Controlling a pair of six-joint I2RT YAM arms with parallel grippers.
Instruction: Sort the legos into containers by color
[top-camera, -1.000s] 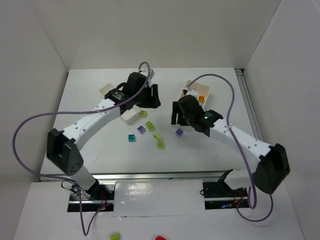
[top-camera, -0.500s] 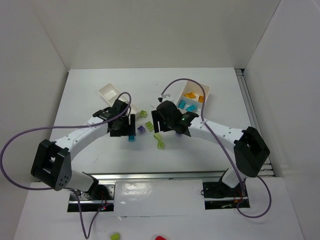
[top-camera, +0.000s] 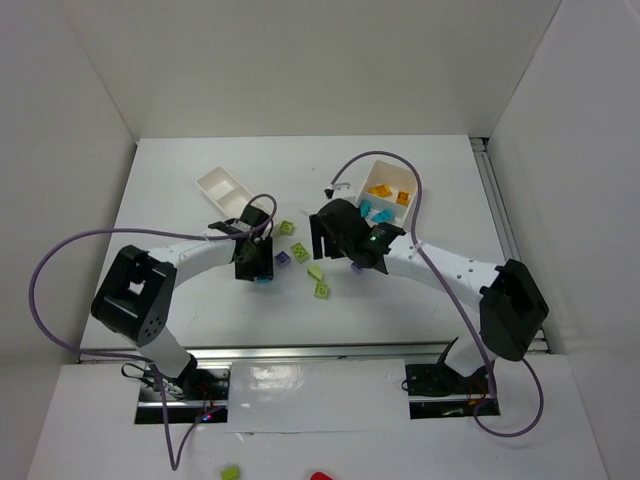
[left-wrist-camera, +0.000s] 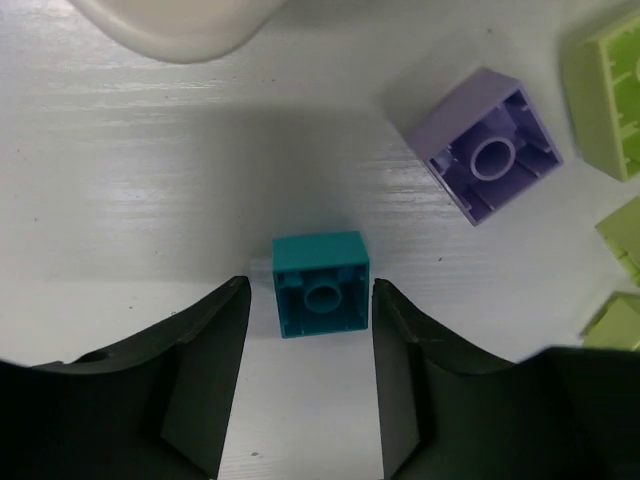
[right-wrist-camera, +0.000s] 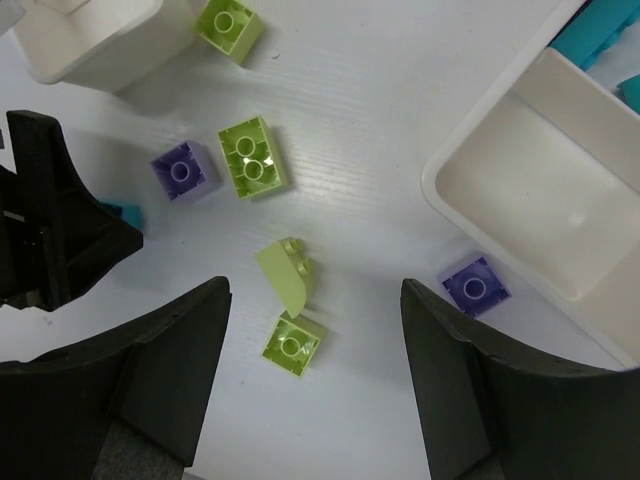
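From above, my left gripper (top-camera: 257, 268) is low on the table (top-camera: 230, 320), just over a cyan brick (top-camera: 263, 277), at 6 o'clock from the small tray (top-camera: 228, 190). My right gripper (top-camera: 322, 243) hangs at 8 o'clock from the big tray (top-camera: 392, 172). That tray holds orange bricks (top-camera: 380, 190) and cyan ones (top-camera: 370, 211). Between my two grippers lie a purple brick (top-camera: 283, 259) and four green bricks (top-camera: 300, 252).

In the left wrist view, my left gripper (left-wrist-camera: 310, 290) is open only a little wider than the cyan brick (left-wrist-camera: 320, 285). The brick lies between the fingers (left-wrist-camera: 205, 370) with its hollow side up and a thin gap on each side, so I do not grip it. The purple brick (left-wrist-camera: 485, 145), also hollow side up, is at 1 o'clock from it. The tray corner (left-wrist-camera: 180, 20) is at 11 o'clock.

In the right wrist view, my right gripper (right-wrist-camera: 312, 295) is wide open and holds nothing. Below it a sloped green brick (right-wrist-camera: 288, 275) lies just beside a square one (right-wrist-camera: 292, 345). A second purple brick (right-wrist-camera: 475, 287) lies at 3 o'clock, just beside the wall of the big tray (right-wrist-camera: 450, 190), whose nearest section is empty.
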